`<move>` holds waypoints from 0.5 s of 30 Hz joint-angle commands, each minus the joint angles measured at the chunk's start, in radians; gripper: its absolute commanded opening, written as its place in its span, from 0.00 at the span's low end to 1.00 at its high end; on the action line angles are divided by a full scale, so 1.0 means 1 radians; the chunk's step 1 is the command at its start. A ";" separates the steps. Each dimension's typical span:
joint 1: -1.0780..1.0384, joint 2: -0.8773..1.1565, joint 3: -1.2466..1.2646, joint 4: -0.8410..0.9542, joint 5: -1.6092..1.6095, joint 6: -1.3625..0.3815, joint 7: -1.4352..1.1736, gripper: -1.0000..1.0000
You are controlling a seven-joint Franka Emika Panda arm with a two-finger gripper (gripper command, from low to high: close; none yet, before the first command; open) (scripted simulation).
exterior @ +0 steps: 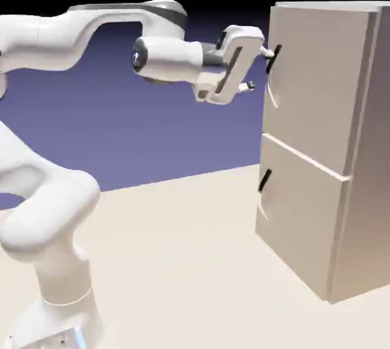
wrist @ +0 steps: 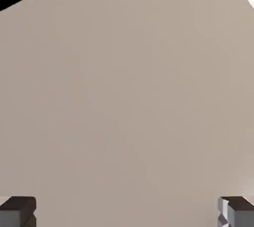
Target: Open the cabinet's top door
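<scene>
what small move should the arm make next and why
Probably shift the open fingers to straddle the top door's black handle before closing: the exterior view shows it near the upper one, while the hand view shows only plain panel between them.

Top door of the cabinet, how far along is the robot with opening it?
Done: the gripper is raised to the level of the upper handle, and its fingers are spread wide. In hand: nothing held; it seems to be lining up on that handle. Left: gripping the handle and swinging the top door, which still sits closed on the cabinet.
</scene>
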 commanded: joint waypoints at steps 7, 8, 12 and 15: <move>-0.105 -0.037 0.116 0.064 0.305 -0.003 0.115 0.50; -0.120 -0.042 0.133 0.073 0.348 -0.004 0.131 0.50; -0.179 -0.063 0.199 0.110 0.522 -0.006 0.196 0.50; -0.224 -0.078 0.248 0.137 0.653 -0.007 0.245 0.50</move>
